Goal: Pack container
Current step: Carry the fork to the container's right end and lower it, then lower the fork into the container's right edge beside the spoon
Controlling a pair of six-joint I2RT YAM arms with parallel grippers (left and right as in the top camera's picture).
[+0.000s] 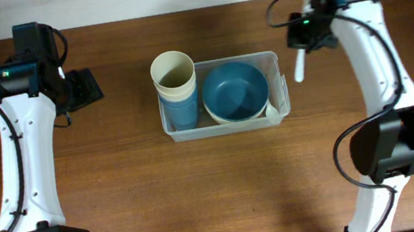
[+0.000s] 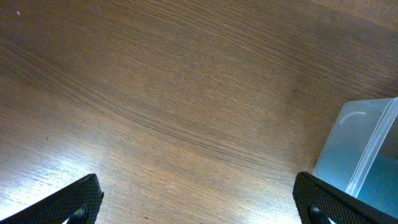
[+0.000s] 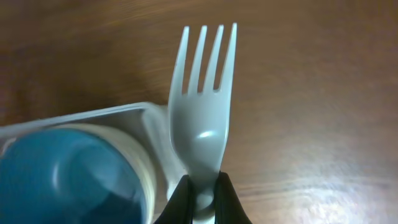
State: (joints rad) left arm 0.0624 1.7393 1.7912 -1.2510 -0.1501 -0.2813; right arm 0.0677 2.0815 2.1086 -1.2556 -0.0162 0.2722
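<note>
The clear plastic container [image 1: 271, 58] sits mid-table and holds stacked cups [image 1: 173, 72] on its left and a blue bowl nested in a cream bowl [image 1: 234, 88] on its right. My right gripper [image 1: 300, 54] hovers just right of the container's far right corner, shut on a white plastic fork [image 3: 204, 112] held by its neck, tines pointing away from the wrist. In the right wrist view the gripper [image 3: 202, 194] has the container's corner [image 3: 149, 115] and the blue bowl [image 3: 62, 174] to its left. My left gripper [image 2: 198, 202] stands wide open over bare wood, left of the container [image 2: 367, 149].
A small white object [image 1: 272, 110] lies inside the container's near right corner. Brown wooden tabletop [image 1: 121, 191] surrounds the container. The arm bases [image 1: 391, 144] stand near the front at left and right.
</note>
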